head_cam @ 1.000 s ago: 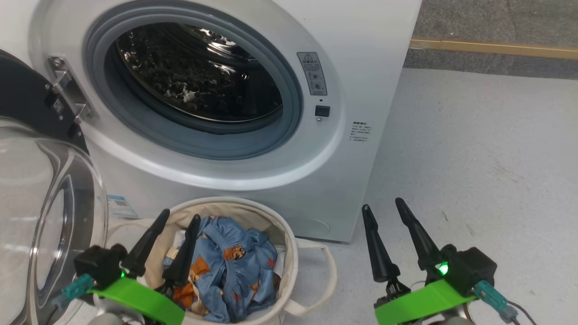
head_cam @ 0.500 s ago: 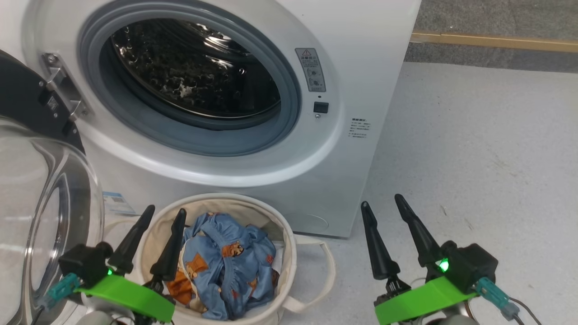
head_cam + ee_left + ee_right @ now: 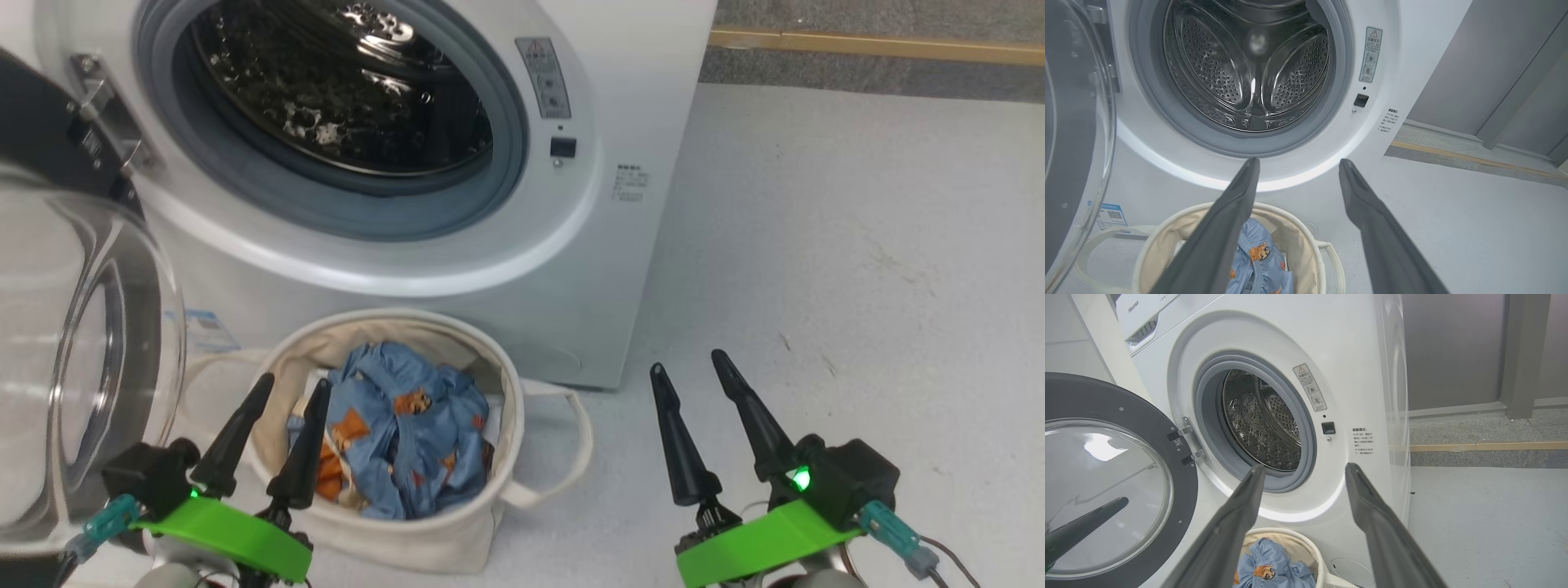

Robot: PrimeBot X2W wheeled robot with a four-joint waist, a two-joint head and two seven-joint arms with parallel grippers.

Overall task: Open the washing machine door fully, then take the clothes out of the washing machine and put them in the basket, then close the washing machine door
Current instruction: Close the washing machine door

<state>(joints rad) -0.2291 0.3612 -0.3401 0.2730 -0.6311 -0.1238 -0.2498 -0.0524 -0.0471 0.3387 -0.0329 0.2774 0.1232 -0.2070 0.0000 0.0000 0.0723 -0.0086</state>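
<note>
Head view: door (image 3: 82,351) stands open left of machine (image 3: 620,269); clothes (image 3: 400,425) lie in basket (image 3: 508,384) just before it. Left gripper (image 3: 295,380) at basket's near rim, right gripper (image 3: 687,361) over floor (image 3: 857,245); both jaws wide, empty.

Lit brightly and evenly by cool white indoor light from overhead. Only faint, soft shadow beside the basket (image 3: 408,539) on the pale floor (image 3: 857,269). Hard white glints across the steel drum (image 3: 1249,73); a broad patch of glare on the glass of the washing machine door (image 3: 1106,477). Sharp at mid-distance in both wrist views, slightly blurred in the head view. Slightly soft on the fingers (image 3: 1378,522) of the right gripper (image 3: 1304,466), close to the lens. Wide-angle stretching toward the edges of both wrist views.
</note>
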